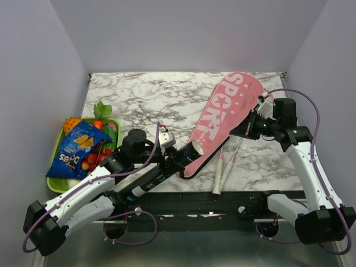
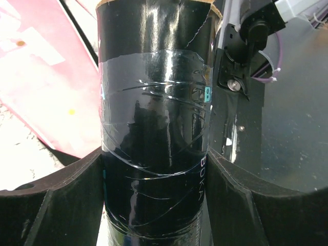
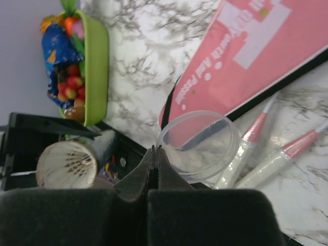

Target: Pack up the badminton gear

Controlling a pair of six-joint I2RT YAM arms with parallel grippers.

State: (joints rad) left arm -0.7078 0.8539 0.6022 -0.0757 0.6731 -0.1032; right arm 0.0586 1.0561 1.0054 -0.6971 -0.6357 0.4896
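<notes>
My left gripper (image 1: 167,160) is shut on the long black tube (image 2: 154,102), one finger on each side of it. It holds the tube slanted above the table's front edge. The tube's open end (image 3: 66,164) faces my right wrist camera and shows white shuttlecock feathers inside. My right gripper (image 3: 155,151) is shut on the rim of a clear round lid (image 3: 200,146), held above the table to the right of the tube's mouth. The pink "SPORT" bag (image 1: 225,114) lies diagonally on the marble. Two white racket handles (image 1: 219,173) (image 1: 233,156) stick out from under its lower end.
At the table's left edge stands a green tray (image 1: 53,182) of toy fruit, and a blue snack packet (image 1: 78,147) lies on top. Black mounting rails (image 1: 222,203) run along the near edge between the arm bases. Grey walls enclose the table.
</notes>
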